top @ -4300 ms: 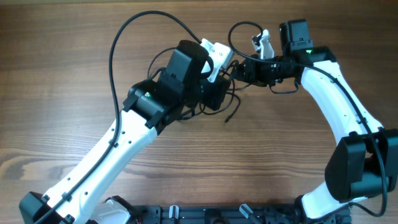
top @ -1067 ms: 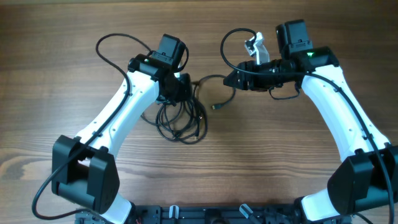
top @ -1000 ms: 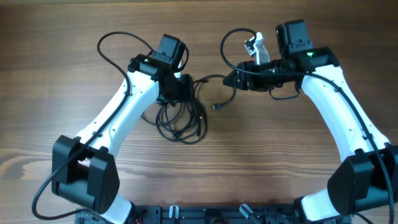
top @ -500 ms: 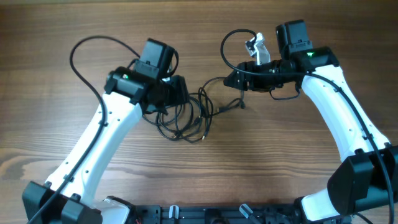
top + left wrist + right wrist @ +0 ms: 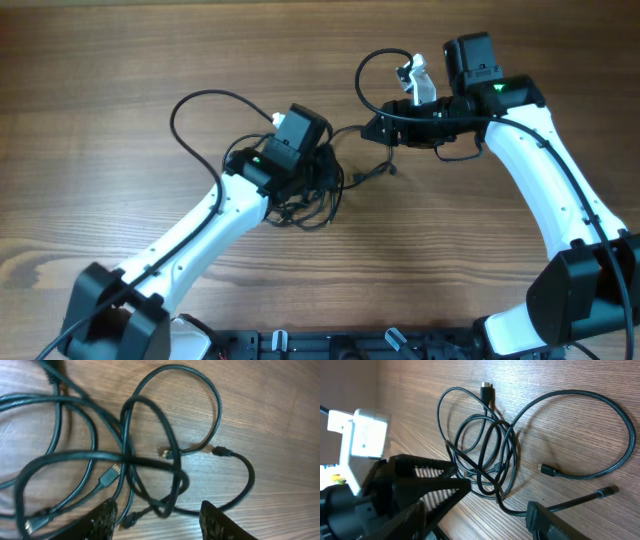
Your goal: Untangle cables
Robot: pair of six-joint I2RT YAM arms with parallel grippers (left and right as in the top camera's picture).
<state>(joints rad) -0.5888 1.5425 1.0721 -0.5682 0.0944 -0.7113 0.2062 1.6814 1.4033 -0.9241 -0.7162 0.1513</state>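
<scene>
Black cables (image 5: 125, 460) lay mostly knotted on the worktop (image 5: 100, 60), one plug clear at three o'clock; left hand (image 5: 157, 510) and right hand (image 5: 500, 496) gaped open, empty.

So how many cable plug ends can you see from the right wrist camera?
3: the top plug above the tangle, the middle plug inside the big loop, the lower-right plug. More may be hidden in the tangle.

left gripper (image 5: 161, 522) swung right over the cables (image 5: 125, 460), tangle bunched tighter, loose end shifted right
</scene>
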